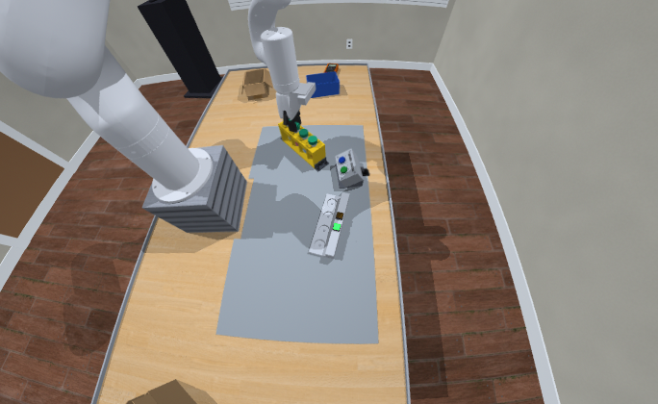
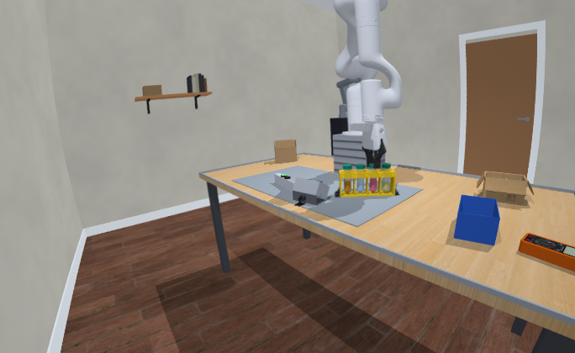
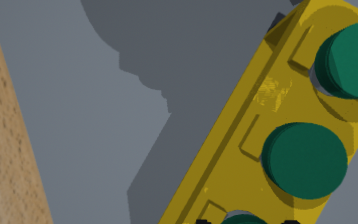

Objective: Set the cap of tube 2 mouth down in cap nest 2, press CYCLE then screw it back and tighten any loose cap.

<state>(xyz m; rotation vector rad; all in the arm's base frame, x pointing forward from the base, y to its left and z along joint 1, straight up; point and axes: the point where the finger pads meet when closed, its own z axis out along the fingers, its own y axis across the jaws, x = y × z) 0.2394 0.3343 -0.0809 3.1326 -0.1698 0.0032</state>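
The yellow decapping station [image 1: 302, 142] holds four tubes with green caps on the grey mat; it also shows in the side view [image 2: 367, 181] and fills the right of the wrist view [image 3: 280, 130]. My gripper [image 1: 291, 121] stands upright over the rack's far end and is shut on the cap of tube 2 [image 2: 371, 165], which sits on its tube. In the wrist view that cap shows only as a green sliver between the fingertips. The cap tray [image 1: 328, 224] has empty nests, and its green lamp [image 1: 337, 226] is lit.
The key housing [image 1: 347, 167] with the blue key [image 1: 341, 160] and green key [image 1: 342, 169] sits between rack and tray. A blue bin [image 2: 477, 218], an open carton [image 2: 503, 186] and an orange meter [image 2: 551, 250] lie beyond the rack. The arm's base block [image 1: 198, 192] stands to the left.
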